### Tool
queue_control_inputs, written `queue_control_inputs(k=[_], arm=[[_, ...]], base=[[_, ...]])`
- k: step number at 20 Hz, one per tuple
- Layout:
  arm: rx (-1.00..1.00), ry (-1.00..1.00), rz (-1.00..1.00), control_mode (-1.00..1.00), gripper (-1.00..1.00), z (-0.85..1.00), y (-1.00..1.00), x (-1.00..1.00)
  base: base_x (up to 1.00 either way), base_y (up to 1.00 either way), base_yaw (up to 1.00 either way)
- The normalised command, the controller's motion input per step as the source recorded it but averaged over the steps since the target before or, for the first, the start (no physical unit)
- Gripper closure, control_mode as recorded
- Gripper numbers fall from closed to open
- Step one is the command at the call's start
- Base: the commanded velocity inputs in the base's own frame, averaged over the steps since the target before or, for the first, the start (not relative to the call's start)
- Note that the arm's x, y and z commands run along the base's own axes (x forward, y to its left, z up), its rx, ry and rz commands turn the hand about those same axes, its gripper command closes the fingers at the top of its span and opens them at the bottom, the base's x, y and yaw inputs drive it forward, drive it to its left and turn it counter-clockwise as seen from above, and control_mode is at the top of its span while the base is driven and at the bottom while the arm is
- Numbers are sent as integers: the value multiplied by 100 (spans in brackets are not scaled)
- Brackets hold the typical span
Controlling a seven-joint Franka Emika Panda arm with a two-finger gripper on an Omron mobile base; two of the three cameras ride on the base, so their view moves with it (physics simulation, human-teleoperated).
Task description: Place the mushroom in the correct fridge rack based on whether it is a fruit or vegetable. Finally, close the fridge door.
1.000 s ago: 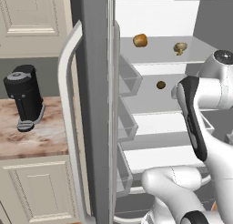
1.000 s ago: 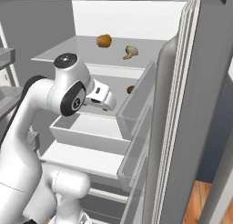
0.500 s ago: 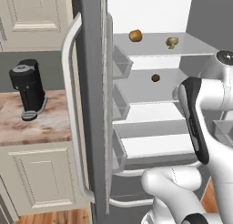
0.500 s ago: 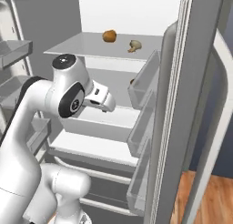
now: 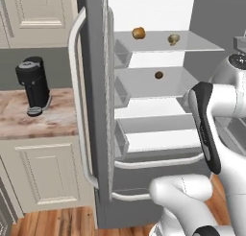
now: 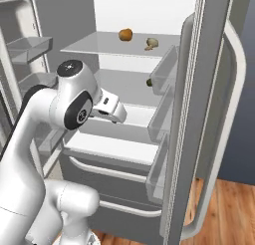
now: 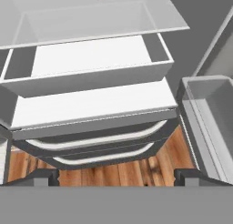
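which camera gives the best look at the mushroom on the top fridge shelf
The right base view: the mushroom lies unobstructed on the top rack, cap and stem discernible. The left base view shows it smaller, a pale lump. The hand view looks down at the drawers instead.

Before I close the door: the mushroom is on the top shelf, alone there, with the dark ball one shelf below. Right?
Not quite. The mushroom is on the top shelf, but not alone: an orange-brown round item sits beside it, apart from it, as the left base view shows. The dark ball is one shelf below.
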Motion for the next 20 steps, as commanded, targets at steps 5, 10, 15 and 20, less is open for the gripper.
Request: queue_control_inputs(k=[5,10,15,20], arm=[[0,0,0,100,-100,0,0,0],[0,0,0,100,-100,0,0,0],[0,0,0,-100,-100,0,0,0],[0,0,0,-100,-100,0,0,0]], base=[[-54,-7,0],[-52,-3,0],[-24,0,0],[0,0,0]])
